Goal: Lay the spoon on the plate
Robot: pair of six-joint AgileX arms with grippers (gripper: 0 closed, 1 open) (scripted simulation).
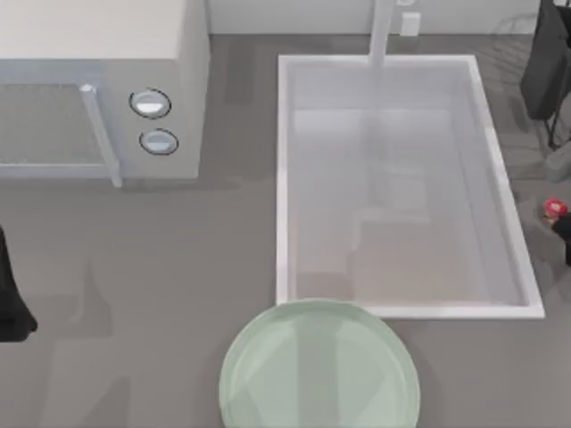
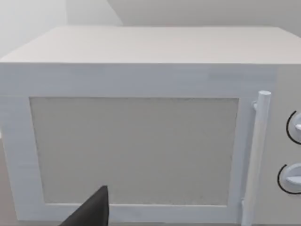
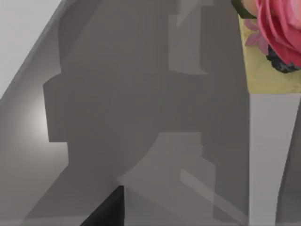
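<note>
The plate (image 1: 319, 367) is a large round mint-green disc at the table's front edge, just in front of the sink, with nothing on it. The spoon's red flower knob (image 1: 555, 209) shows at the far right edge of the table, beside the sink's right wall. My right gripper (image 1: 564, 234) sits right at that knob but is not shut on the spoon. In the right wrist view the spoon (image 3: 272, 155) is very close: a pink-red flower over yellow, with a pale handle running down from it. The spoon's bowl is hidden. My left gripper (image 1: 11, 303) is parked at the left edge.
A white microwave (image 1: 98, 89) with two round dials stands at the back left, facing the left wrist camera (image 2: 141, 141). A white rectangular sink (image 1: 287, 178) with a faucet (image 1: 382, 31) takes up the middle right. Bare grey tabletop lies between the microwave, sink and plate.
</note>
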